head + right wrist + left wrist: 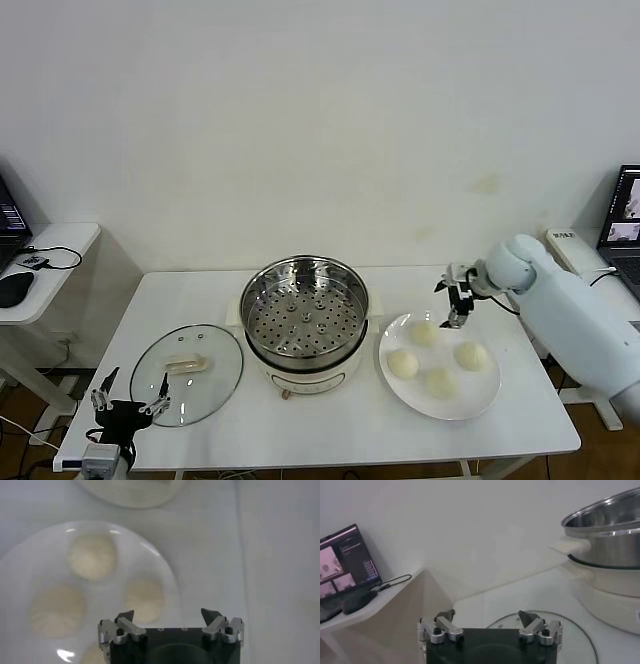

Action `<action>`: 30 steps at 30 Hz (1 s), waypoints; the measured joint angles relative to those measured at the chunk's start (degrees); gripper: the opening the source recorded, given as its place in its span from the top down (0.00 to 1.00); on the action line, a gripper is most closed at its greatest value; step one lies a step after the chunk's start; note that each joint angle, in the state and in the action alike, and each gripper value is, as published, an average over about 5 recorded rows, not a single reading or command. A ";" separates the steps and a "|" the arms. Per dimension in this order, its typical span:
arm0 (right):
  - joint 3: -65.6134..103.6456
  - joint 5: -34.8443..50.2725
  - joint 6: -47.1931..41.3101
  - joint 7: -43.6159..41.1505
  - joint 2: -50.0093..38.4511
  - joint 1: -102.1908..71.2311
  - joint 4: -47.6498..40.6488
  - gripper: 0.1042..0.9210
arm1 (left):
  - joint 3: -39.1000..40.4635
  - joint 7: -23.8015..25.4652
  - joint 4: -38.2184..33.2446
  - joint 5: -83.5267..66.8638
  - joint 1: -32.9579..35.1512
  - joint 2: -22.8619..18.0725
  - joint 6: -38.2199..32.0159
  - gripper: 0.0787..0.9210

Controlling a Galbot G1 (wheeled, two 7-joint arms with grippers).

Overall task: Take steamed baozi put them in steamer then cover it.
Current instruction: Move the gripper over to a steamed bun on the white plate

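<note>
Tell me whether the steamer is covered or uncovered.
Uncovered. The steamer stands open with its perforated tray bare, and the cover lies flat on the table to its left.

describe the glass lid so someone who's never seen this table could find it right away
Start at the shiny steel steamer in the middle of the white table. The cover lies flat on the table on the robot's left of it, near the open left gripper. Unlike the white plate of baozi, it is clear glass with a cream handle at its centre.
</note>
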 measured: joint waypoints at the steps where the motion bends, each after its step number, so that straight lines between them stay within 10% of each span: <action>1: -0.34 -0.20 0.55 -0.08 0.46 0.17 -0.98 0.12 | -0.03 0.00 0.05 0.00 0.04 -0.01 0.01 0.12; 30: -3.25 -0.27 4.50 2.40 8.18 0.90 -14.12 0.14 | 0.25 -0.38 2.01 0.17 0.28 -0.68 0.04 0.12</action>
